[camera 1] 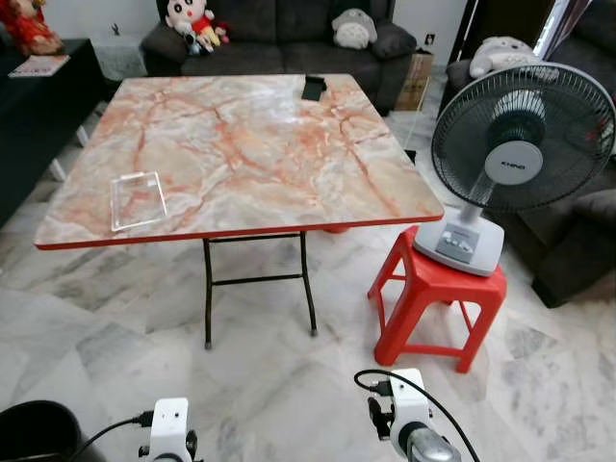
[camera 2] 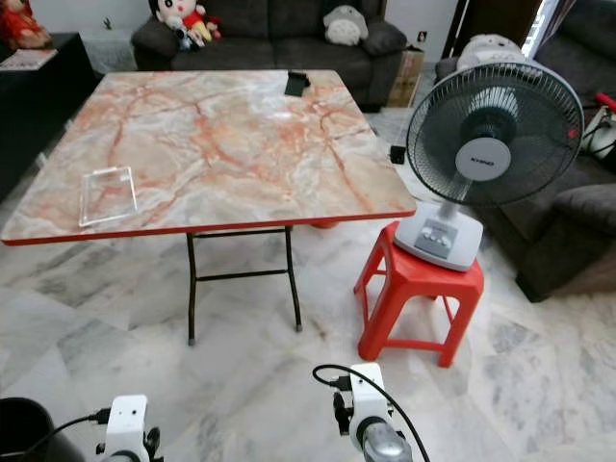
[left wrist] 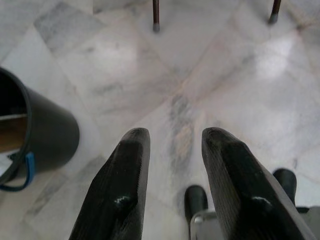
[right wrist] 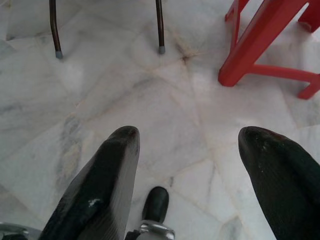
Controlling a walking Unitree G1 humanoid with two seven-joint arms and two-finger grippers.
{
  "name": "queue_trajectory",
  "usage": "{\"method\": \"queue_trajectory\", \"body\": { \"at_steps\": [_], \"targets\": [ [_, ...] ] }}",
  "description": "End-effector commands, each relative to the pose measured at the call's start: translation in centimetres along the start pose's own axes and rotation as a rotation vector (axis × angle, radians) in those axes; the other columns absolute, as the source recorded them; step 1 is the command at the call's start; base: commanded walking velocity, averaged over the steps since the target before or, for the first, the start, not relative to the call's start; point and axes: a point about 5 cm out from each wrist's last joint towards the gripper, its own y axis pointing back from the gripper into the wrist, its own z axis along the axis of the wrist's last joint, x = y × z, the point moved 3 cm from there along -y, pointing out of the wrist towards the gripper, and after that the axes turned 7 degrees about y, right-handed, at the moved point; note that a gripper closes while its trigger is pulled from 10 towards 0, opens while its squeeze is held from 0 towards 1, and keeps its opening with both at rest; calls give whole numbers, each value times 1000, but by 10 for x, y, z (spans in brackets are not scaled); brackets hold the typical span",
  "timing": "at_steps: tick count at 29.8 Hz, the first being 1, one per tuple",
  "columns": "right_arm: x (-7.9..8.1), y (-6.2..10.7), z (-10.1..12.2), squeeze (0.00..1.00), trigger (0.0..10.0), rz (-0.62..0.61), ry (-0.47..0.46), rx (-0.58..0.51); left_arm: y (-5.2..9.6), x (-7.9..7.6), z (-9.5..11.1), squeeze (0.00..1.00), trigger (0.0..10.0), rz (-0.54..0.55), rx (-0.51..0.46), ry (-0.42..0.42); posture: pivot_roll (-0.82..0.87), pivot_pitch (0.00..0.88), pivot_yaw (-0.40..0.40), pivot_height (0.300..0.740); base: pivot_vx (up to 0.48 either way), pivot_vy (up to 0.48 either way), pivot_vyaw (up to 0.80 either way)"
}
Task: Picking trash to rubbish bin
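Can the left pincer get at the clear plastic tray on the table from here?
Probably not yet. The left pincer hangs low over the floor beside the black bin, open and empty, while the clear plastic tray lies up on the marble-pattern table well ahead. Nothing blocks the way.

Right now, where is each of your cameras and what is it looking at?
Left eye: head, looking down at marble table, fan, red stool; both wrists low.
Right eye: same scene, slightly shifted.
Left wrist: open left fingers over floor, black bin beside.
Right wrist: open right fingers, table legs, stool.
Shared: stool, table legs.
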Motion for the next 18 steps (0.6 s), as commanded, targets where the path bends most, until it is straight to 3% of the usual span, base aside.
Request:
{"method": "queue_trajectory", "body": {
  "at_steps": [1,3,5,6,10,13,18],
  "targets": [
    [0,-3,18,0,10000,14,3,-68,-3,-7,15,0,10000,-9,-53,-6,-16,30,-38,740,0,0,0],
    [2,-4,32,0,10000,30,8,-123,-5,-10,28,0,10000,-16,-100,-12,-19,29,-37,740,0,0,0],
    [2,-6,61,0,10000,42,15,-225,-7,-23,65,0,10000,-61,-244,-38,-19,29,-37,740,0,0,0],
    [2,-6,61,0,10000,42,15,-225,-7,-23,65,0,10000,-61,-244,-38,-19,29,-37,740,0,0,0],
    [6,-5,110,0,10000,74,40,-380,-5,-38,119,0,10000,-78,-438,-30,-23,17,-38,740,0,0,0],
    [10,-4,129,0,10000,94,45,-436,-3,-41,135,0,10000,-68,-487,2,-26,9,-40,740,0,0,0],
    [25,9,186,0,10000,120,57,-643,9,-47,177,0,10000,-65,-660,20,-13,0,-48,740,0,0,328]
  ]
}}
